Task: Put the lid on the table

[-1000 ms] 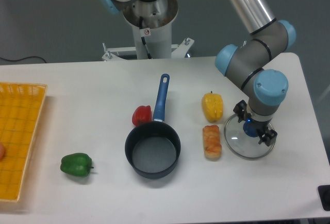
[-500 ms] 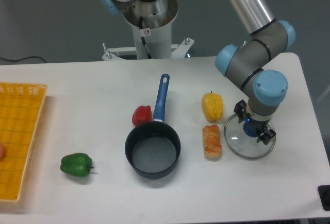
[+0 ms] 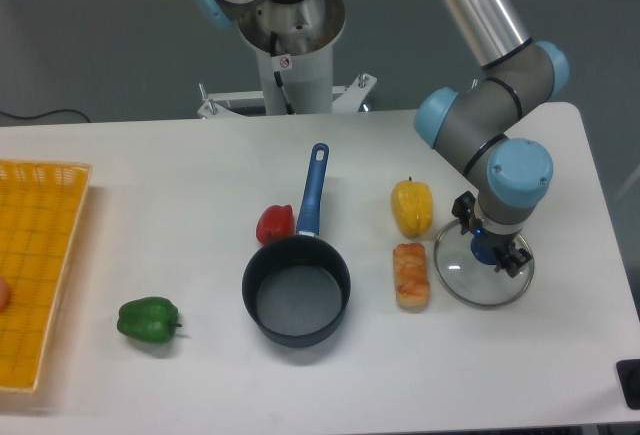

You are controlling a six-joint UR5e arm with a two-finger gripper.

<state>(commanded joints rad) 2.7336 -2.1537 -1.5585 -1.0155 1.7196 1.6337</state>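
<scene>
Lid (image 3: 480, 280) is lying on table (image 3: 150, 195), at bread's (image 3: 410, 275) 3 o'clock. Gripper (image 3: 488, 252) is covering knob; grip state unclear. Lifting while clamped risks dragging lid.

White table (image 3: 180, 170) with rounded corners carries, left to right: yellow-orange mesh tray (image 3: 35, 265) at the left edge, green pepper (image 3: 148, 319), dark saucepan (image 3: 296, 290) with its blue handle pointing to the far side, red pepper (image 3: 275, 223) touching that handle, then yellow pepper (image 3: 412, 207) with a browned food piece (image 3: 410, 274) just in front of it. Glass lid (image 3: 482, 273) lies flat on the tabletop at the right, just beside the food piece. Robot base column (image 3: 290, 50) stands at the far edge.
</scene>
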